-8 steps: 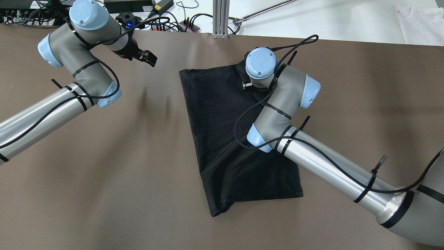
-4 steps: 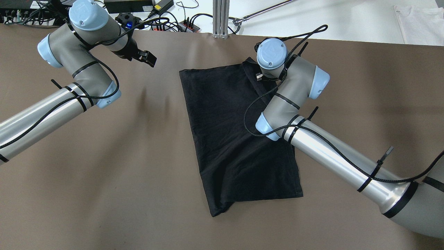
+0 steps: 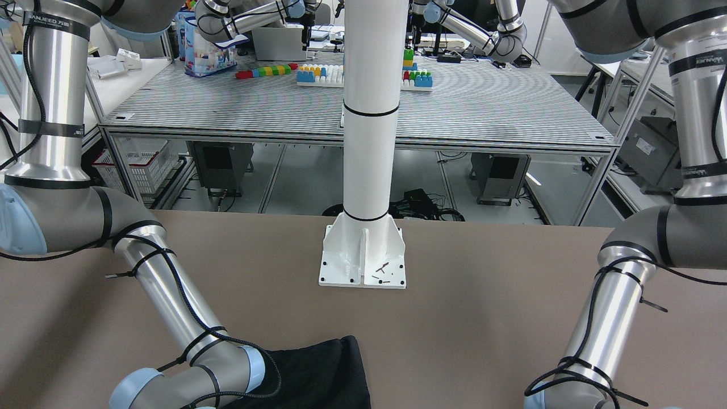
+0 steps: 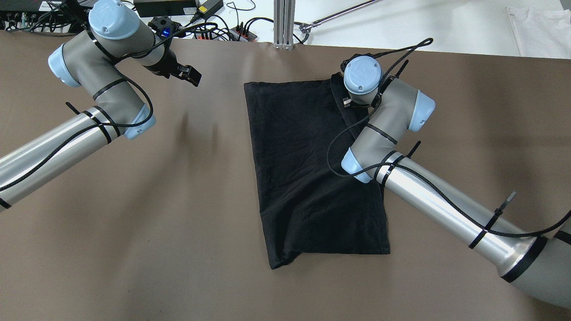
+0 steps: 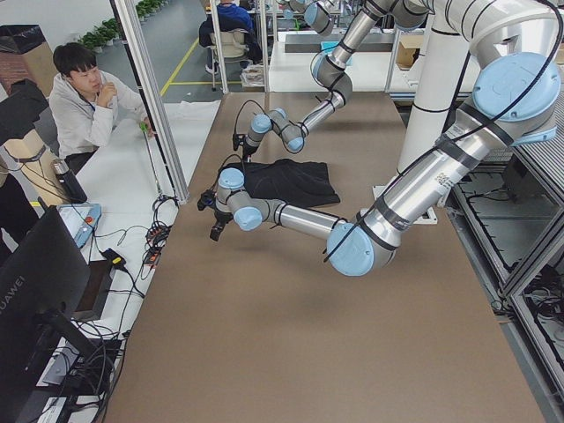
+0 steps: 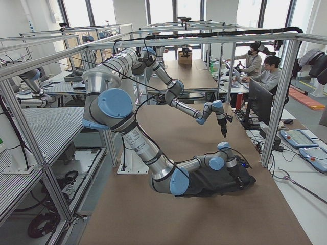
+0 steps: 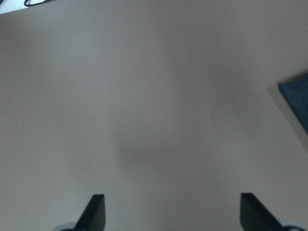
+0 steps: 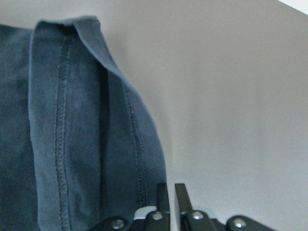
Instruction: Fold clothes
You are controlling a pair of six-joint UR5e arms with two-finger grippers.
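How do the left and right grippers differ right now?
The left gripper is open wide; the right gripper is shut. The left one hangs over bare table, off the cloth; the right one sits at the cloth's far corner, seemingly pinching it. Both face the table.

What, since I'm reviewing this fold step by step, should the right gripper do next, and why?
Probably draw the pinched corner slightly toward the robot's right to flatten it. The right gripper is shut on the far hem of the cloth, which lies doubled over in a ridge, and the cloth sits skewed. The left gripper hangs open, off the cloth.
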